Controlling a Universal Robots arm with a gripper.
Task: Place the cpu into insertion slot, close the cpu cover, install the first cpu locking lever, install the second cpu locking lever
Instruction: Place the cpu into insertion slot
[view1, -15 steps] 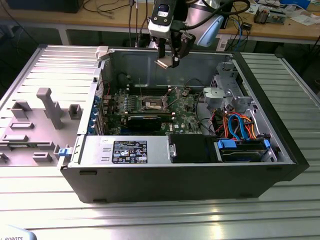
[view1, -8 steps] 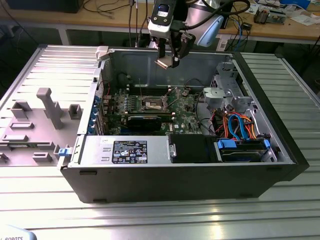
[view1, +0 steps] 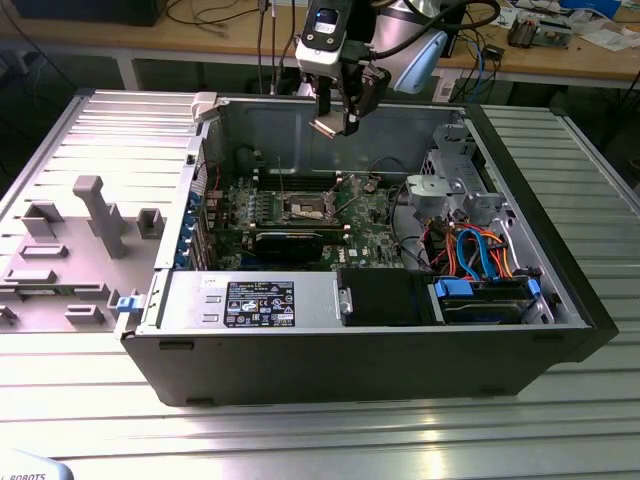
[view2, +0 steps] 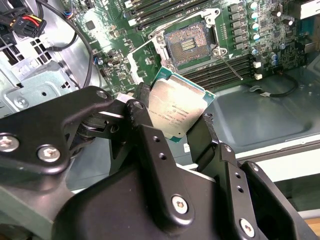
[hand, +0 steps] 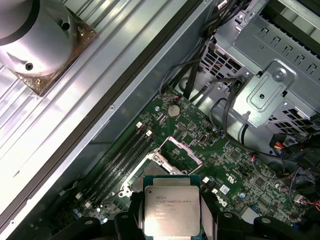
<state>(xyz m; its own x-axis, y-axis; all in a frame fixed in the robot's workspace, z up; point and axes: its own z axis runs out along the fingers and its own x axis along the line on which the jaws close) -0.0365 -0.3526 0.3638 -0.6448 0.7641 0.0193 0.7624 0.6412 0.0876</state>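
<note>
My gripper (view1: 336, 118) hangs above the open computer case, shut on the cpu (view1: 327, 126). In both wrist views the cpu (view2: 176, 107) (hand: 170, 207) is a flat silver-topped square chip clamped by its edges between two black fingers (view2: 141, 102). Well below it, on the green board, lies the insertion slot (view1: 305, 208) (view2: 189, 45), a dark square with a shiny rim, open and empty. The cpu cover (hand: 181, 150) stands swung up beside the slot. A thin locking lever (view2: 231, 64) sticks out from the slot's side.
Long black memory slots (view2: 220, 70) flank the socket. A metal drive cage (view1: 450, 180) and orange and blue cables (view1: 475, 250) fill the case at the exterior view's right. A grey fixture plate (view1: 70, 250) lies left of the case, and the power supply (view1: 260, 300) sits at the front.
</note>
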